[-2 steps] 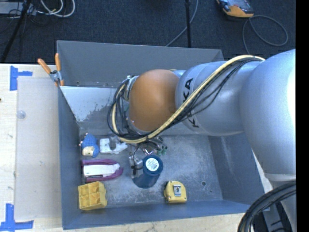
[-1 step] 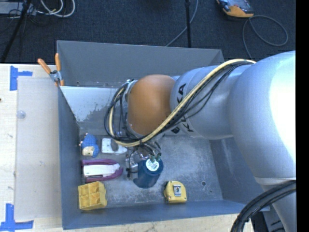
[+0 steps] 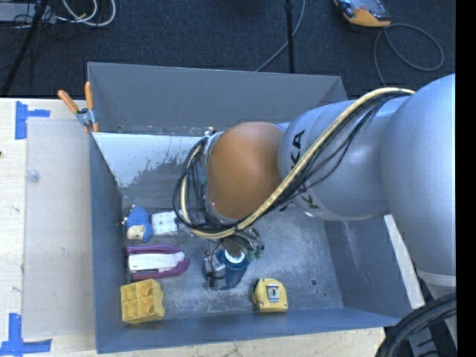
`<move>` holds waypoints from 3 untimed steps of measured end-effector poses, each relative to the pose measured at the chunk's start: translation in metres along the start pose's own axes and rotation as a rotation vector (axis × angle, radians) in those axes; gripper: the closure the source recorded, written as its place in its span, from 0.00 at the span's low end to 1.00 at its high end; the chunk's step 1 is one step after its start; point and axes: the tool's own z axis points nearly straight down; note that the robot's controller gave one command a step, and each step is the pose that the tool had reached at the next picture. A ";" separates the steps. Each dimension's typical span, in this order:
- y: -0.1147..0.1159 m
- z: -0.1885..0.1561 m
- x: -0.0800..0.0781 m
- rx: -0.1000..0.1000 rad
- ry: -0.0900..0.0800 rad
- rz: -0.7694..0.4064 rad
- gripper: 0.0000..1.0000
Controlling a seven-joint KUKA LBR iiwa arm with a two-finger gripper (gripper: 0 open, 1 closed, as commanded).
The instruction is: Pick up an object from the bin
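Note:
My gripper (image 3: 216, 268) hangs low in the front middle of the bin, under the arm's orange cover. It is right over a small dark blue thing (image 3: 233, 271) with a pale round top, which lies on the bin floor and is partly hidden by the gripper. I cannot tell whether the gripper touches it. A yellow tape measure (image 3: 269, 294) lies just to the right, near the front wall. A purple and white stapler-like thing (image 3: 155, 261) lies to the left.
A yellow waffle-patterned block (image 3: 141, 301) sits in the front left corner. Further back on the left lie a small blue and white figure (image 3: 137, 224) and a white block (image 3: 164, 223). The arm covers the back and middle of the right half of the bin.

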 end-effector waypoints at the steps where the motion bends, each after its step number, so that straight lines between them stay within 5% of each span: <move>1: 0.019 -0.039 -0.035 0.002 -0.014 -0.027 0.00; 2: 0.031 -0.041 -0.058 0.000 -0.016 0.008 0.00; 3: 0.047 -0.009 -0.030 0.002 -0.014 -0.021 0.00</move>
